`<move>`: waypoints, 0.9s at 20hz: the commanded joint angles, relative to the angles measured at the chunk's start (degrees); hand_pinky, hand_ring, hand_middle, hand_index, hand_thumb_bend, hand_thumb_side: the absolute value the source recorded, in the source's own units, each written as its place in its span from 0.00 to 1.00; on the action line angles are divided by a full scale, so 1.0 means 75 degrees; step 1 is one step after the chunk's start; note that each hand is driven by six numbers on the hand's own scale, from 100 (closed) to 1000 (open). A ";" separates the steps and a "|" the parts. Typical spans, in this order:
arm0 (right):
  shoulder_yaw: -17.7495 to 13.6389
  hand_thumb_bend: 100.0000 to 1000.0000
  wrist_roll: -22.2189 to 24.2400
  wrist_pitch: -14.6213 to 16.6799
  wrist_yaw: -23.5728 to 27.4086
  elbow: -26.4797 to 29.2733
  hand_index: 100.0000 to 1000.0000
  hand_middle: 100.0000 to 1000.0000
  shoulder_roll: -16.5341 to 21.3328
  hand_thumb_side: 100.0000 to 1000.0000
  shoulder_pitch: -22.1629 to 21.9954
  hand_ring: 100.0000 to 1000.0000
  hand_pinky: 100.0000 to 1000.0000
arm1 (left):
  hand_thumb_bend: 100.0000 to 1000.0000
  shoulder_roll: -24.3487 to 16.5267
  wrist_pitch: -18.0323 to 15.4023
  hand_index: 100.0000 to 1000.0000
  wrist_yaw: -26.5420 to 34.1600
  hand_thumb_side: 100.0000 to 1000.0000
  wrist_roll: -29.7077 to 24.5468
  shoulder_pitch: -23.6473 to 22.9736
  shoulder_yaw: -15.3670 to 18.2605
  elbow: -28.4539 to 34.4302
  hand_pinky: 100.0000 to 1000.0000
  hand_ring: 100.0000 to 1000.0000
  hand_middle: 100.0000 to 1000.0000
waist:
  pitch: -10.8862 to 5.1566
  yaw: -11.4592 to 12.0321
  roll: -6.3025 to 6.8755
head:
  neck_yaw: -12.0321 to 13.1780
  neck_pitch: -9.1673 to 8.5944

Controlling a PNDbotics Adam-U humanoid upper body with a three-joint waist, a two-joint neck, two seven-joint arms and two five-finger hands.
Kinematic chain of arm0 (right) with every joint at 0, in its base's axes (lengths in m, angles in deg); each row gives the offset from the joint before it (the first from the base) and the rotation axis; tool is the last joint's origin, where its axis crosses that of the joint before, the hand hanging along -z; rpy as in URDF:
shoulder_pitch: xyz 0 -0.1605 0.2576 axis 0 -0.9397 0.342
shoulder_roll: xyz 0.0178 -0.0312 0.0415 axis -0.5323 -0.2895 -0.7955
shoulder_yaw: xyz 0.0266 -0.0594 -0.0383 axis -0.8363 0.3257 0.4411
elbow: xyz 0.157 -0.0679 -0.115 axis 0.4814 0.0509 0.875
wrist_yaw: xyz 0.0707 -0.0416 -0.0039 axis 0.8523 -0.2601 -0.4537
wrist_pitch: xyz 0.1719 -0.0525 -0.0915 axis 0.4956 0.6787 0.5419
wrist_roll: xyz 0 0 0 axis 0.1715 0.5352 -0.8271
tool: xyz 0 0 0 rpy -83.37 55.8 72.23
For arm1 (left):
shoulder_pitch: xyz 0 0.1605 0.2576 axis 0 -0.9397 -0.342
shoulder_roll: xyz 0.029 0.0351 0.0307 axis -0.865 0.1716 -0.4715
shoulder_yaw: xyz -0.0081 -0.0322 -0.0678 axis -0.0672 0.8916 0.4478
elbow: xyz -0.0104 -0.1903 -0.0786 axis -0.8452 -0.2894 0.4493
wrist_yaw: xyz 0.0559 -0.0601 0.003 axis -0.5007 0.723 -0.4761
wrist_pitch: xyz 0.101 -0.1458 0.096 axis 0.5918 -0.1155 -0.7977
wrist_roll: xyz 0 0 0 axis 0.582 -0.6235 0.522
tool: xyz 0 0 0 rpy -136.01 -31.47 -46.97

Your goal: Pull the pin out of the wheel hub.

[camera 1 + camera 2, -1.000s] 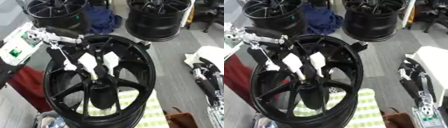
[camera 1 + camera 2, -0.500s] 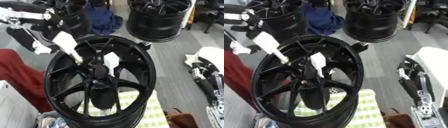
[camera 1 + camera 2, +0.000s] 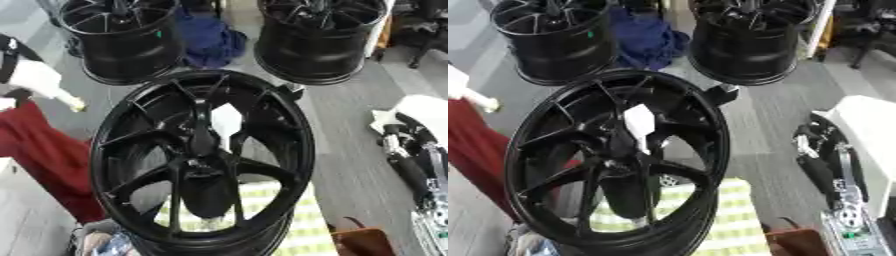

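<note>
Wheel hub [image 3: 203, 160] face up, white pin [image 3: 640, 123] between spokes; left hand [image 3: 39, 82] apart, fingers' state unclear.

The wheel hub [image 3: 203, 155] is glossy black, with a white pin [image 3: 640, 121] showing between its spokes. It lies on a cloth [image 3: 306, 227] checked in pale yellow-green and white. The 2 wheels [image 3: 127, 37] behind are black too, with a dark blue cloth [image 3: 208, 40] between them. A red cloth [image 3: 44, 150] lies left; the floor [image 3: 350, 150] is grey.
</note>
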 commanded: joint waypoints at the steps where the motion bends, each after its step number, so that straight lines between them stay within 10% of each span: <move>1: -0.0078 0.00 -0.0043 0.0007 -0.0037 0.0093 0.85 0.64 0.0097 0.43 0.0079 0.55 0.67 | 0.07 0.0074 0.0103 0.58 -0.0449 0.07 0.0442 -0.0470 0.0664 -0.0335 0.42 0.00 0.34 | -0.0028 0.0034 -0.0018 | -0.0047 -0.0015; 10: -0.0131 0.00 -0.0090 -0.0001 -0.0021 0.0102 0.85 0.64 0.0042 0.43 0.0081 0.55 0.68 | 0.52 0.1882 0.0312 0.88 -0.1172 0.56 0.1287 -0.2113 0.2308 -0.0249 0.71 0.00 0.73 | 0.0039 0.0180 -0.0121 | -0.0142 -0.0015; 18: -0.0132 0.00 -0.0082 -0.0005 0.0002 0.0099 0.85 0.64 -0.0025 0.43 0.0069 0.55 0.68 | 0.44 0.3874 0.1063 0.92 -0.0998 0.66 0.2692 -0.2577 0.3136 0.1075 0.82 0.00 0.88 | 0.0047 0.0241 -0.0219 | -0.0142 -0.0015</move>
